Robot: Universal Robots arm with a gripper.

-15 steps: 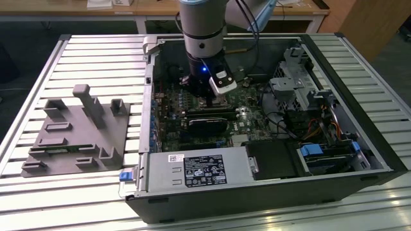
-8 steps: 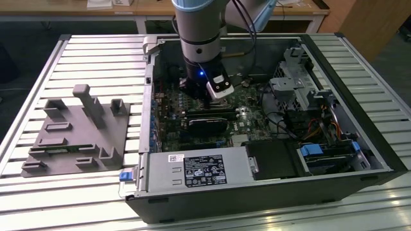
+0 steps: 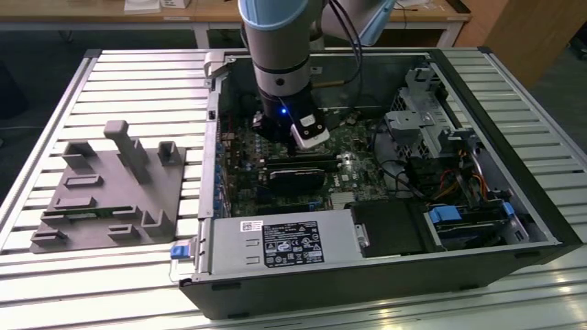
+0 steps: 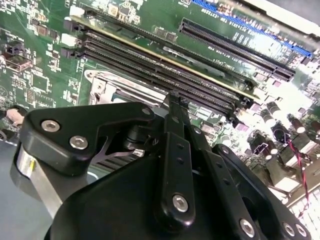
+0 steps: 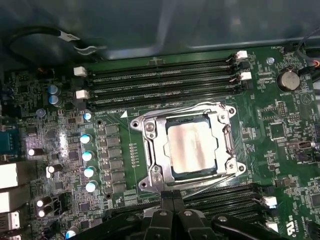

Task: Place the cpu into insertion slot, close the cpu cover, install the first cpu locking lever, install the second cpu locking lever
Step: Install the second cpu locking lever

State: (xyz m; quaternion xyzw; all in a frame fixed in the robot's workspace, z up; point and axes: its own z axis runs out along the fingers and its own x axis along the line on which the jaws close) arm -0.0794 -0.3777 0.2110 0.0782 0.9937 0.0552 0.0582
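Presently seated: cpu (image 5: pixel 192 146) in slot (image 5: pixel 174 174), cover (image 5: pixel 153 147) down over it, gripper (image 5: pixel 172 196) clenched empty just beside.

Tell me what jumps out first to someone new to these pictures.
In the exterior view, the arm's gripper reaches down into the open computer case on a slatted table. In the first wrist view, the pale silver cpu sits in the insertion slot with the cpu cover down around it, between rows of black memory slots.
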